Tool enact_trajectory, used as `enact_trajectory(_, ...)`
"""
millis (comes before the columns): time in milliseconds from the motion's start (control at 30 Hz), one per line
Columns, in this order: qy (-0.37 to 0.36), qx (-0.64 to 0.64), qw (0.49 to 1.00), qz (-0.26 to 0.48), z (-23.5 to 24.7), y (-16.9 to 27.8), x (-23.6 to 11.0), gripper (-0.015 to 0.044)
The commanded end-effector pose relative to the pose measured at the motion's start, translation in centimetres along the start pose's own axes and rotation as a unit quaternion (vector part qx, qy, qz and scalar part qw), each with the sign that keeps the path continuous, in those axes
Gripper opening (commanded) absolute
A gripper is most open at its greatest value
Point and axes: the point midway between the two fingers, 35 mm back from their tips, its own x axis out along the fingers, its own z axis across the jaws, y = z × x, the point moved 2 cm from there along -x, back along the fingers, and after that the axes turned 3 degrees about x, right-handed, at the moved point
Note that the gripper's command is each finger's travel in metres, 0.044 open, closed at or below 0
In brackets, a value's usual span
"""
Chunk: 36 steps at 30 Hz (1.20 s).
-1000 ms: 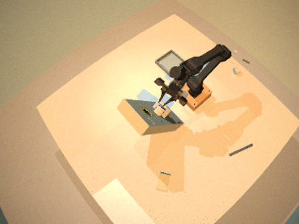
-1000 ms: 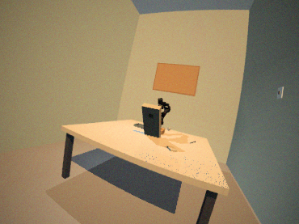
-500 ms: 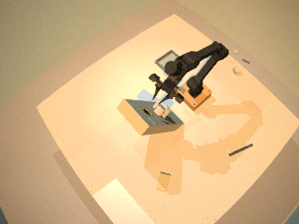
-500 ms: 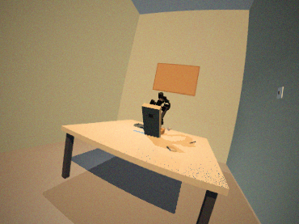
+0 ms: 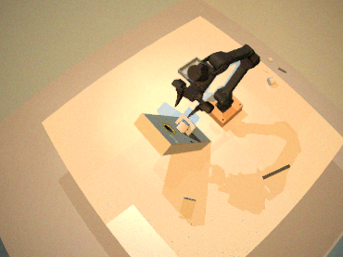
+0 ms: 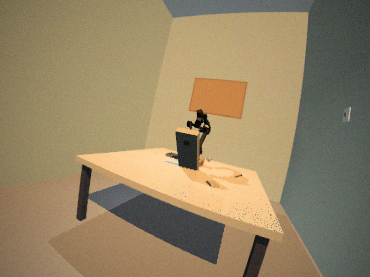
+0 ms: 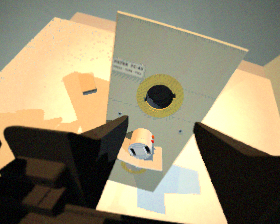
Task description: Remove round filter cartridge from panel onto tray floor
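The grey service panel (image 5: 195, 139) (image 6: 188, 151) (image 7: 165, 60) stands on the table. Its yellow-ringed socket (image 5: 168, 129) (image 7: 161, 95) is empty. The round cream filter cartridge (image 5: 184, 125) (image 7: 141, 144), with two slots on its face, is out of the socket, low against the panel's face. My gripper (image 5: 187, 104) (image 6: 197, 124) (image 7: 160, 123) is open just above it, the fingers wide apart and clear of the cartridge. A pale blue sheet (image 5: 164, 108) (image 7: 172, 192) lies at the panel's foot. I cannot tell what the cartridge rests on.
A grey-rimmed tray (image 5: 185, 67) sits behind the arm, near the robot's base (image 5: 228, 112). A dark bar (image 5: 276, 172), a small block with a dark strip (image 5: 188, 200), a white cube (image 5: 270, 80) and a pale mat (image 5: 136, 233) lie on the table.
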Motion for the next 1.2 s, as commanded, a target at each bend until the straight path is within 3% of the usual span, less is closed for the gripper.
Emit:
enact_trajectory(0, -0.008, 0.073, 0.992, 0.106, 0.9, 4.9, 3.0, 0.0305)
enact_trajectory(100, -0.006, 0.105, 0.983, 0.148, 1.4, 6.9, 3.7, 0.0305)
enact_trajectory(1167, -0.006, 0.105, 0.984, 0.147, 1.5, 8.3, 8.3, 0.0305)
